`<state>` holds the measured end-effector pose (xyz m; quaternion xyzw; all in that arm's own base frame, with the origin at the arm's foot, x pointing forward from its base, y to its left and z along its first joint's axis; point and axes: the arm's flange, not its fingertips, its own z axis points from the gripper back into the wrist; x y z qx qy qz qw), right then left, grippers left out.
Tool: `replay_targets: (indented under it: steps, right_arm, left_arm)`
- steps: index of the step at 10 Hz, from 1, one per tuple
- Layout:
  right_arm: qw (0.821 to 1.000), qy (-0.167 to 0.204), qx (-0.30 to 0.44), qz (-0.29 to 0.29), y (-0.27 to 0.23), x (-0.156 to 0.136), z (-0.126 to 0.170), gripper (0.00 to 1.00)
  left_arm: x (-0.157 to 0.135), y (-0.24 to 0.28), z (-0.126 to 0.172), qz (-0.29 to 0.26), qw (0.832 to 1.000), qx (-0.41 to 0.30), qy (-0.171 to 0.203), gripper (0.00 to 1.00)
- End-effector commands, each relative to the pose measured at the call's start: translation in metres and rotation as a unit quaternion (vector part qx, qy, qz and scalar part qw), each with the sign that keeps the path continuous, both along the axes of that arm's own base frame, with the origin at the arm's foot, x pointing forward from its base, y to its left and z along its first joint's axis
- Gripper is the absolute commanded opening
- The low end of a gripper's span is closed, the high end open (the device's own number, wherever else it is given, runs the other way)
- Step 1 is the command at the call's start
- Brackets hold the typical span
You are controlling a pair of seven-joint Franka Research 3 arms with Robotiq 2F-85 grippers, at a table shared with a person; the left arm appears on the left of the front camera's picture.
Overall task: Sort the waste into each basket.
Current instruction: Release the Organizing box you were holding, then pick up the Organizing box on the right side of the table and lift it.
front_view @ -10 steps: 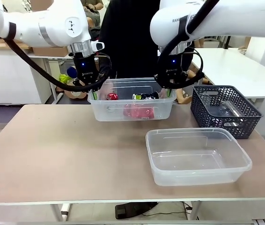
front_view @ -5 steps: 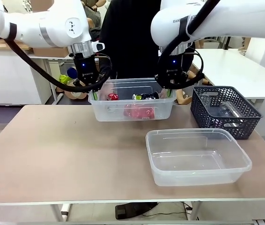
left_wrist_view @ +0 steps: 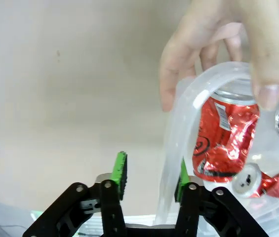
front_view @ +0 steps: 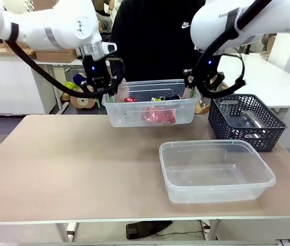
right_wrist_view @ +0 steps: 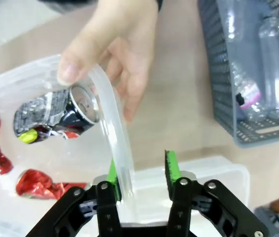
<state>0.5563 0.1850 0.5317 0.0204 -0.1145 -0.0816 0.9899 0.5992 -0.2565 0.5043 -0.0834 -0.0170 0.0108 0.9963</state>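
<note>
Clear plastic, the can-filled tub [front_view: 121,117] lies long axis left to right at the far edge of the table [front_view: 73,164], with the person's hands [left_wrist_view: 218,44] holding its two ends. The left gripper [left_wrist_view: 151,170] and right gripper [right_wrist_view: 141,168] straddle those end walls, jaws partly open, clamping nothing. Crushed red cans [left_wrist_view: 223,133] blur through the wall. Whether the tub rests on the table is unclear. The empty tub [front_view: 211,145] sits nearer, with bare tabletop to its left.

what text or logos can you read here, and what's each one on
"RAN", end unclear: on the right arm.
White swoosh logo, no words: on the person's black shirt.
Print on the red can: too small to read.
Pink label on the bottle: blurred.
</note>
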Motion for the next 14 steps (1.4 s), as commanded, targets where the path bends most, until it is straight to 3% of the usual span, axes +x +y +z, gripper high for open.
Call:
replay_targets:
  steps: [1,2,3,8,9,14]
  right_arm:
    - [0.999,-0.033,0.040,0.004,-0.008,-0.018,-0.002,1.00]
    - [0.997,-0.043,0.071,0.010,-0.009,-0.018,0.001,1.00]
    - [0.988,-0.039,0.138,0.053,-0.012,-0.019,0.004,1.00]
    - [0.991,-0.027,0.118,0.051,-0.014,-0.027,0.001,1.00]
    - [0.994,-0.026,0.094,0.050,-0.009,-0.026,-0.003,1.00]
    - [0.992,-0.025,0.120,0.041,-0.005,-0.019,0.001,1.00]
  left_arm:
    - [-0.026,0.018,0.017,0.020,0.998,-0.025,-0.052,1.00]
    - [-0.036,0.022,0.023,0.014,0.996,-0.048,-0.073,1.00]
    - [-0.044,0.025,0.026,0.008,0.992,-0.085,-0.093,1.00]
    - [-0.049,0.034,0.017,-0.012,0.993,-0.092,-0.071,1.00]
    - [-0.045,0.023,0.024,0.008,0.994,-0.077,-0.080,1.00]
    - [-0.045,0.023,0.024,0.008,0.994,-0.077,-0.080,1.00]
